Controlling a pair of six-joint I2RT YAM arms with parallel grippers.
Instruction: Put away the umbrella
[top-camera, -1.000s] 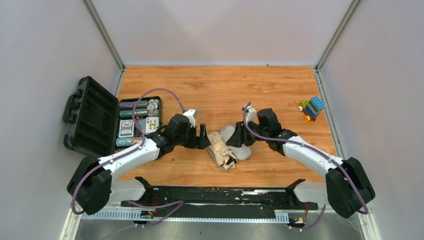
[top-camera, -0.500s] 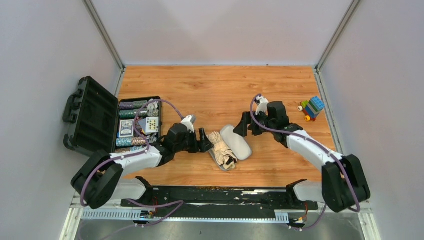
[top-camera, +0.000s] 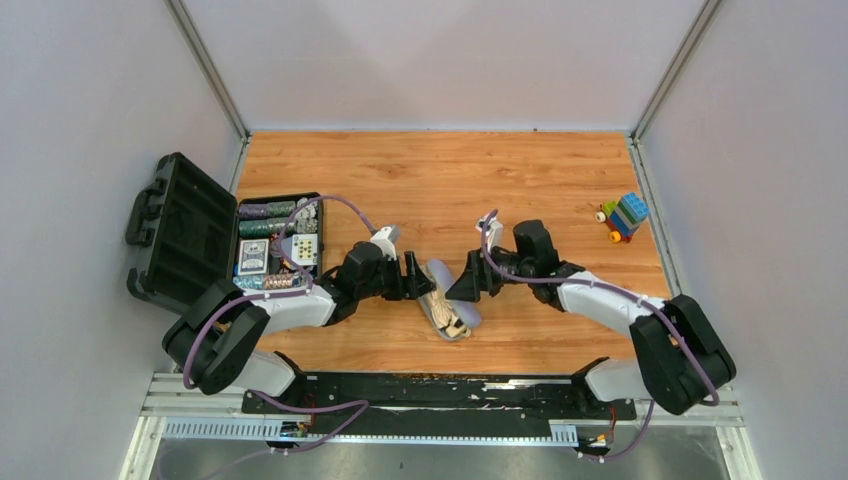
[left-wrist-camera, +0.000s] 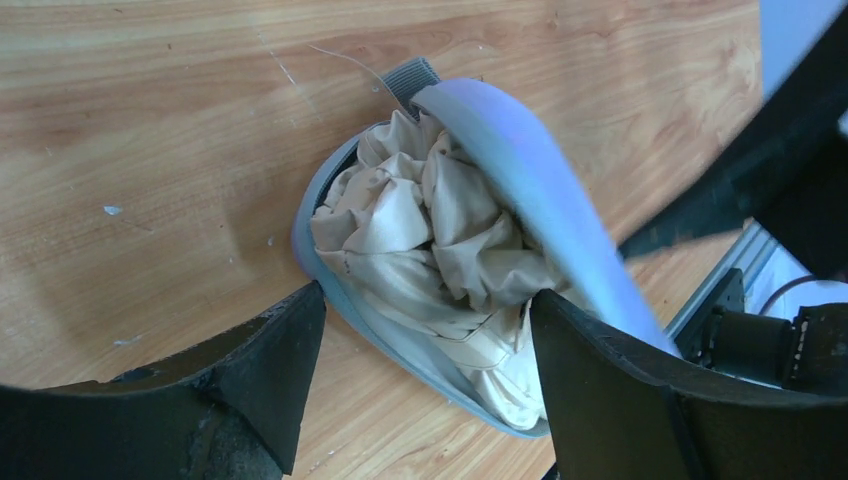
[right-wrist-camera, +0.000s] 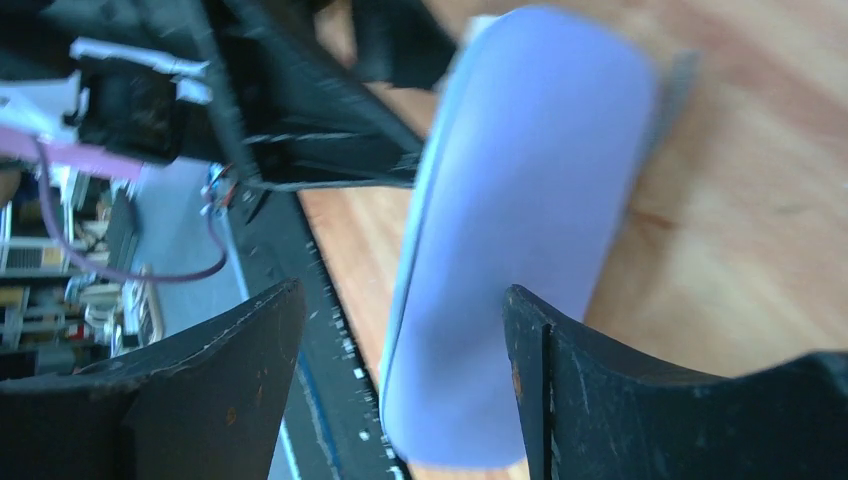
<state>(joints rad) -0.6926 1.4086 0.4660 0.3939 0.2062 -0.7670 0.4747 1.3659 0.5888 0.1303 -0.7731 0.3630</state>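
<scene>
Two arms, both with jaws spread, nothing clamped. The left gripper straddles the umbrella, which sits bunched in the case shell. The right gripper faces the tilted lid.

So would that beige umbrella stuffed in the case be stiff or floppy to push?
Probably floppy: the umbrella lies in loose crumpled folds. It may spring back a little, since it bulges above the lower shell and the lid stands ajar. Being bunched, it seems unlikely to roll.

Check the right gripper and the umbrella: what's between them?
The lilac case lid, tipped up on edge, stands between the right gripper and the umbrella. Clearest in the left wrist view.
</scene>
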